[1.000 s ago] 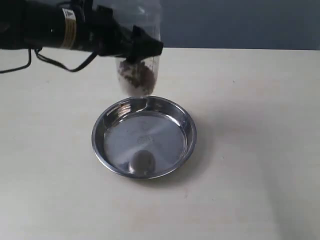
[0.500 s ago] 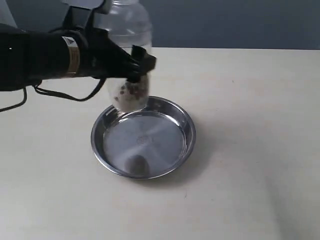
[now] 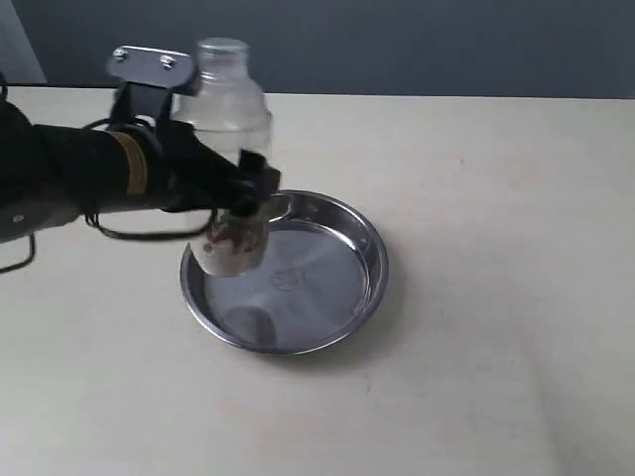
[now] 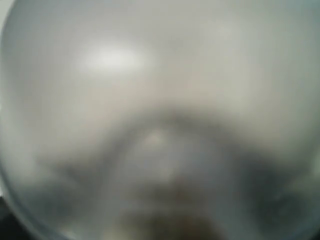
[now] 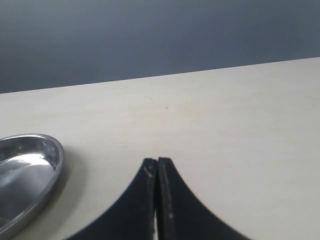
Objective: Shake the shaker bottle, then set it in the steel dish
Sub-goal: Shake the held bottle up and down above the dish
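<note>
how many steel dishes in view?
1: a round shallow shiny steel dish at the middle of the cream table, below the clear plastic shaker bottle held by the left gripper. No other seems hidden.

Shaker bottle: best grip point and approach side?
Grip the shaker bottle on its straight clear body below the domed lid, side-on from the exterior view's left, as the left gripper does. It is near upright; the dome and cap taper.

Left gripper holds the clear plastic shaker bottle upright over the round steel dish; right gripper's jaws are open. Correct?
No: the right gripper is shut, jaws pressed together, per the right wrist view. The rest holds: the left gripper holds the clear plastic shaker bottle upright over the round shiny steel dish.
</note>
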You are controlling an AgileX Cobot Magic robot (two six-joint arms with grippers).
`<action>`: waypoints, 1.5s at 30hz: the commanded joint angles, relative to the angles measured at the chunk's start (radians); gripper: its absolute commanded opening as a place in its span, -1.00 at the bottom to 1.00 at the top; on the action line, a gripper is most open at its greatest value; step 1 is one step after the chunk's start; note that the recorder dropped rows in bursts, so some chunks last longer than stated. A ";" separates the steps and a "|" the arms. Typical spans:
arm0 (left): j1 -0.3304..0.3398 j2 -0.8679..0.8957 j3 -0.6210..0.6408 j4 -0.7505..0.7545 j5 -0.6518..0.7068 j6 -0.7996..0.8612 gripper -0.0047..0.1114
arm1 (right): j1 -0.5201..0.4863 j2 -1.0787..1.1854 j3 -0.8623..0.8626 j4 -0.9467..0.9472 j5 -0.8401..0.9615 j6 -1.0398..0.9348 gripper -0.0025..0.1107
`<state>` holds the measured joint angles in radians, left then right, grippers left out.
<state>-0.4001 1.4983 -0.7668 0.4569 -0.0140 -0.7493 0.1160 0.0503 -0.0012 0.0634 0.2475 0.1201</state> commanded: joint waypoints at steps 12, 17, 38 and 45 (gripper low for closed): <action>-0.043 -0.201 -0.136 -0.116 -0.068 0.248 -0.91 | 0.002 0.004 0.001 -0.004 -0.009 -0.004 -0.97; -0.053 -0.073 0.029 -0.116 -0.002 0.236 -0.91 | 0.002 0.004 0.001 -0.004 -0.012 -0.004 -0.97; -0.118 -0.156 0.012 -0.078 -0.115 0.203 -0.91 | 0.002 0.004 0.001 -0.002 -0.012 -0.004 -0.97; -0.121 -0.160 0.008 -0.096 -0.360 0.180 -0.91 | 0.002 0.004 0.001 -0.002 -0.012 -0.004 -0.97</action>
<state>-0.5142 1.4443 -0.6772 0.3602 -0.1524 -0.5626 0.1160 0.0503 -0.0012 0.0634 0.2495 0.1201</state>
